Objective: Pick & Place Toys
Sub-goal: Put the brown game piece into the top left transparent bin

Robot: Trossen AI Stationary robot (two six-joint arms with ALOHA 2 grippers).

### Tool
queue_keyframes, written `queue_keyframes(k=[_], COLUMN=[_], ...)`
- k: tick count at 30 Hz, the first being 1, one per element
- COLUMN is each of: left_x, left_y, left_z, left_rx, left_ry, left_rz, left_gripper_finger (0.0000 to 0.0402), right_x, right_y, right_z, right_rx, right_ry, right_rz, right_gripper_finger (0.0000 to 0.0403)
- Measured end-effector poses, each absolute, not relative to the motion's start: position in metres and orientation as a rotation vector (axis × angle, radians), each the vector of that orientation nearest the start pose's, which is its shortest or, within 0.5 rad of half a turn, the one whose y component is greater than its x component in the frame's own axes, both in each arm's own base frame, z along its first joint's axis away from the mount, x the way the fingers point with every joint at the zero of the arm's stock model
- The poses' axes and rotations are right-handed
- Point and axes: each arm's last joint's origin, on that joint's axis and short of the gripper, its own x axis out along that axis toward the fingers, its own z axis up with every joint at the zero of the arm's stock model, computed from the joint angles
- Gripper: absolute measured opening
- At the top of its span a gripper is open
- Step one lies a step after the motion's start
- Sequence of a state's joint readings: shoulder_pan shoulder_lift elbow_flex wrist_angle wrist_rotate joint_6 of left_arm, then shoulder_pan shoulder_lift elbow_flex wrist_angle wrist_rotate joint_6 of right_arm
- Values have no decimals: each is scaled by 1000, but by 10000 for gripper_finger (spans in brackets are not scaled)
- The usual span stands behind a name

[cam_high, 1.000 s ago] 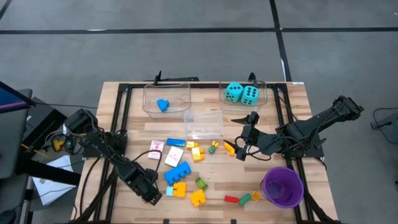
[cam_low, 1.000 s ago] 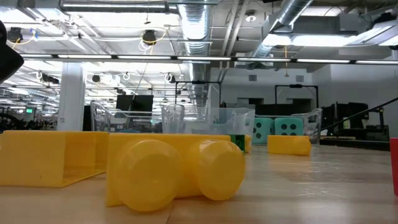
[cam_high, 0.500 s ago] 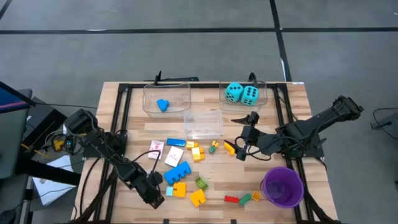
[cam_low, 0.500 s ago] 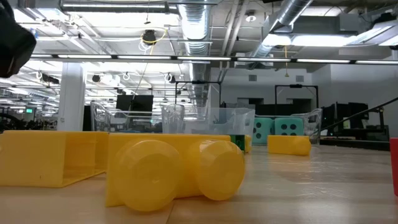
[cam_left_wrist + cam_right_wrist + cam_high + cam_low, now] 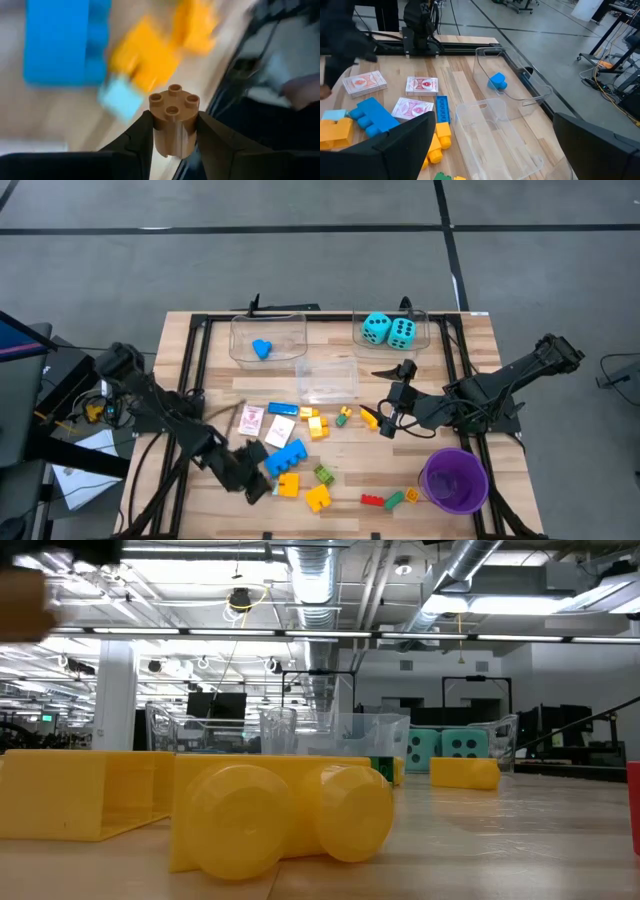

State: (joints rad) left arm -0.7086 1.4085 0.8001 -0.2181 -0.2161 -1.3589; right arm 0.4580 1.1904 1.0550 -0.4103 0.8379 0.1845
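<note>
My left gripper [image 5: 252,480] hangs over the table's near left and is shut on a small round brown brick [image 5: 172,107] with several studs. Just to its right lie loose toys: a blue brick [image 5: 285,457], yellow bricks [image 5: 318,498] and red-and-white card packs [image 5: 250,418]. Two turquoise dice [image 5: 389,330] sit in the far right clear bin [image 5: 420,340]. A blue piece [image 5: 262,348] lies in the far left bin [image 5: 240,345]. My right gripper [image 5: 385,425] hangs open right of centre, above the table, with nothing between its fingers [image 5: 400,145]. My left gripper pinches the round brown brick by its curved side wall [image 5: 159,131], one finger on each side. The fingers slant down toward the table. The brick is lifted clear of the table, its studded top toward the wrist camera.
An empty clear bin [image 5: 327,378] stands mid-table. A purple cup [image 5: 453,480] stands near the right front. Small yellow, green and red bricks [image 5: 385,500] are scattered along the near side. Black frame rails [image 5: 195,370] run along both table sides.
My left gripper has risen from the table's near left. Its wrist has rolled and tipped, and it has swung slightly toward the blue brick. The right arm has kept still.
</note>
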Motion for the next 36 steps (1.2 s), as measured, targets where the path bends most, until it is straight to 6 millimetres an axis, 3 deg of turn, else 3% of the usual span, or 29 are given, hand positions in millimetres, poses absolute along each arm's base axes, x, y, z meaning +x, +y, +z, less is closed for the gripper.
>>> queue_keyframes(k=[7,15,20,25,30,36], left_x=[220,220,218,210,202,196], left_y=[-111,-5,54,96,119,131], left_z=[253,279,275,260,247,239], left_rx=[-678,-500,-477,-461,-474,-419], left_ry=[558,426,452,548,635,701], left_rz=[212,494,631,773,884,1005], left_gripper_finger=[116,116,116,116,116,116], right_x=[233,235,235,234,234,234], right_y=[86,80,80,80,80,80], right_z=[330,330,329,329,328,328], right_rx=[-148,-146,-150,-151,-145,-137], right_ry=[401,406,411,413,417,415], right_rz=[-424,-450,-450,-450,-451,-451], right_gripper_finger=[395,395,395,395,395,395])
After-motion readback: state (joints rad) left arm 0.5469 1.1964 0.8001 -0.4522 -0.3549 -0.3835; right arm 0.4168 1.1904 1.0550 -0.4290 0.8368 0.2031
